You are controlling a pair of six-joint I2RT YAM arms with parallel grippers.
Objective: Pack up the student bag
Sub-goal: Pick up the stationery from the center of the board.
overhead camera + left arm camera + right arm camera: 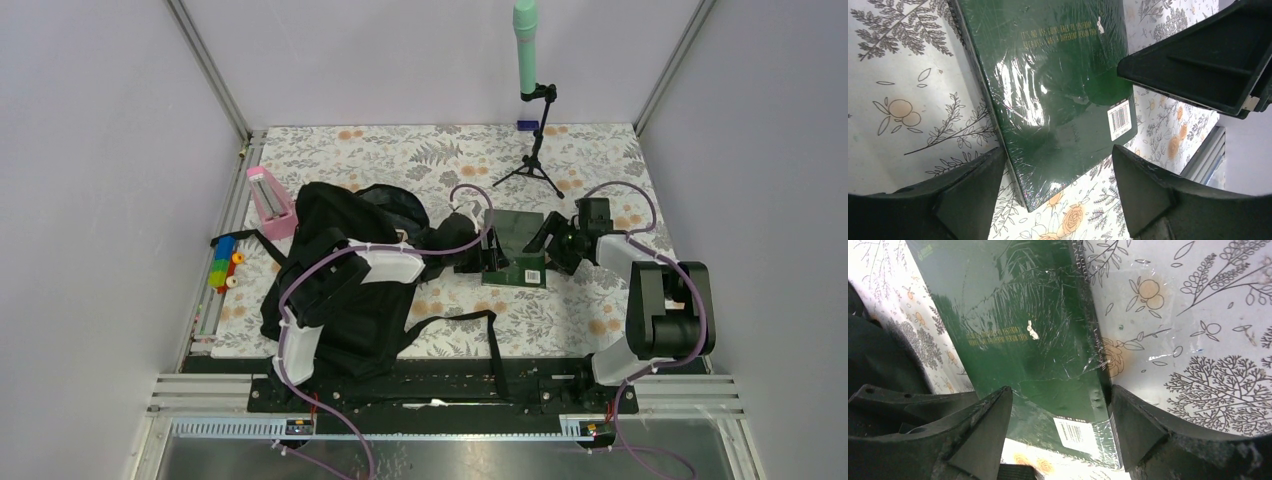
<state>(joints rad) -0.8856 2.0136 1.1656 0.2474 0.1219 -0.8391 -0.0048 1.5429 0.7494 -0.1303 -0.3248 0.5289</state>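
Backpack [340, 270] awaits the green book [1048, 75]: left pincer [1059, 150] and right pincer [1060, 389] spread above it; next likely needs an edge pinch.

The dark green rectangular book [1058, 90] wears glossy, crinkled clear plastic film. The black backpack [335, 215] is soft matt fabric; the floral-printed table cover [908, 100] looks smooth.
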